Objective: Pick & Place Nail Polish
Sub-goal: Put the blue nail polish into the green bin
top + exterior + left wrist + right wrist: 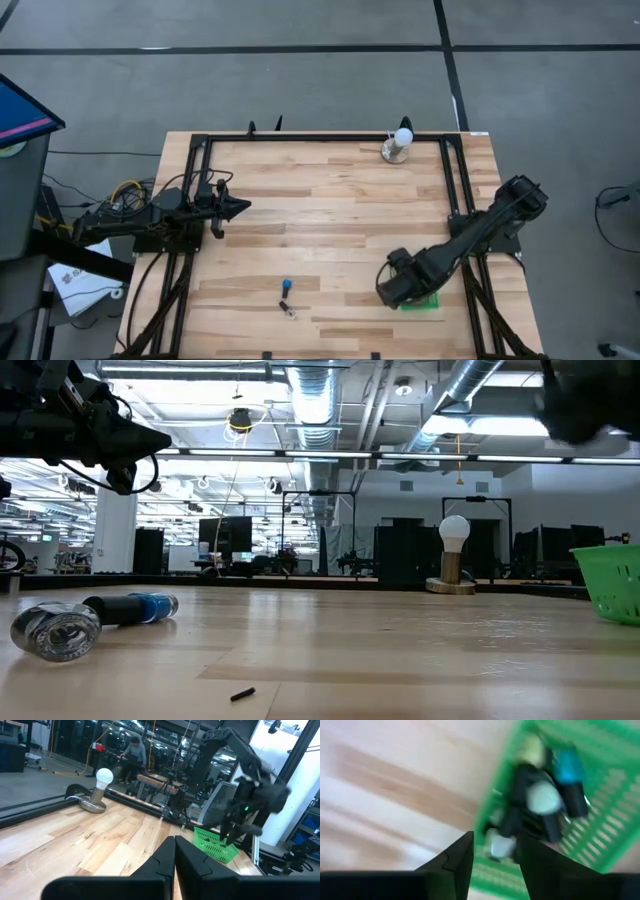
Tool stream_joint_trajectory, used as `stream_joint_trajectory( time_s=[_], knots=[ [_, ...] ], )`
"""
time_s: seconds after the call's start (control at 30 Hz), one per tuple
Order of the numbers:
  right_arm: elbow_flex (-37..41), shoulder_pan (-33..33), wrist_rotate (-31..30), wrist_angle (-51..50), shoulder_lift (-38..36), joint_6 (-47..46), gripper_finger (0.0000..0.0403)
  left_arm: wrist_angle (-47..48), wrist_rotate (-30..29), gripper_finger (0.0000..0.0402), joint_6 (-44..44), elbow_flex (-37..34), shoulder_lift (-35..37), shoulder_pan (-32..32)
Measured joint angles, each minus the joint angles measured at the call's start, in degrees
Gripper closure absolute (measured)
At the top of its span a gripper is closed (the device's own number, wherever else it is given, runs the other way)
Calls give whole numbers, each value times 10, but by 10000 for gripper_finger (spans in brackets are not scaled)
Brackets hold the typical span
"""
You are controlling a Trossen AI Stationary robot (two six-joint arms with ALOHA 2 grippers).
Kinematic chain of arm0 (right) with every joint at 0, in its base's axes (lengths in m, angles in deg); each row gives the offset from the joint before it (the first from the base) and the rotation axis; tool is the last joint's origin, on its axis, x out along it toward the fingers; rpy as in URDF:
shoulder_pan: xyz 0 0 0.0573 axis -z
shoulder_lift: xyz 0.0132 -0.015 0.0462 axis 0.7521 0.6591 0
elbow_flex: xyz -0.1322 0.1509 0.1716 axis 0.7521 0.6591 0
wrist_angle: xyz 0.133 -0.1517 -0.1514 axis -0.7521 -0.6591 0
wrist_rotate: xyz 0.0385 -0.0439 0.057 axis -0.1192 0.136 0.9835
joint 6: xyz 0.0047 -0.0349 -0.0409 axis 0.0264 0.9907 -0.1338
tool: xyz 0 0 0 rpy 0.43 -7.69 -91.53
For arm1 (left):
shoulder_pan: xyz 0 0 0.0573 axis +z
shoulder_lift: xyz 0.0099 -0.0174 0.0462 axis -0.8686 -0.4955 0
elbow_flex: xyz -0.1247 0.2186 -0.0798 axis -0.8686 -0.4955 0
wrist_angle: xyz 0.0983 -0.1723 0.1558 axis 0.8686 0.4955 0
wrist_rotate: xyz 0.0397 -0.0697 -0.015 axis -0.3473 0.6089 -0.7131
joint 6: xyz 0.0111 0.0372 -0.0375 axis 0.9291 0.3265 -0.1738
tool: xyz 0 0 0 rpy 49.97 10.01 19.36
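Overhead, a pale wooden plank surface (330, 230) framed by black rails carries two dark arms. The right claw (495, 852) hangs over a green plastic mesh basket (600, 820) near the surface's right front edge; its two dark fingers (457, 857) stand apart with a clear gap between them, nothing clamped. Inside the basket lie several small nail polish bottles (540, 795) in a loose heap — one with a teal-blue body, others with dark caps and pale or clear bodies — though the view is too blurred to count them. Two further bottles lie out on the open boards toward the front, left of centre: a blue bottle with a dark cap (286, 286), on its side, and just beside it a clear glass bottle (55, 630), also on its side with its base facing the low camera. A tiny dark fragment (242, 694) lies apart from them on the front boards. The left claw (174, 855) is raised above the left part of the surface, its fingers pressed together, empty. At the far edge stands a white ball on a round metal base (399, 145); the broad middle of the boards between it and the stray bottles is bare wood — unobstructed.
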Motion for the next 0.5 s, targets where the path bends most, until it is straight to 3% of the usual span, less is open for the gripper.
stream_joint_trajectory(
  time_s=[0.2, 0.5],
  knots=[
    [-79, 45, -96, 25, -21, 149, 261, 0, 0, 399, 0, 0, 0, 0],
    [-163, 154, -83, 187, 66, 545, 260, 0, 0, 399, 0, 0, 0, 0]
  ],
)
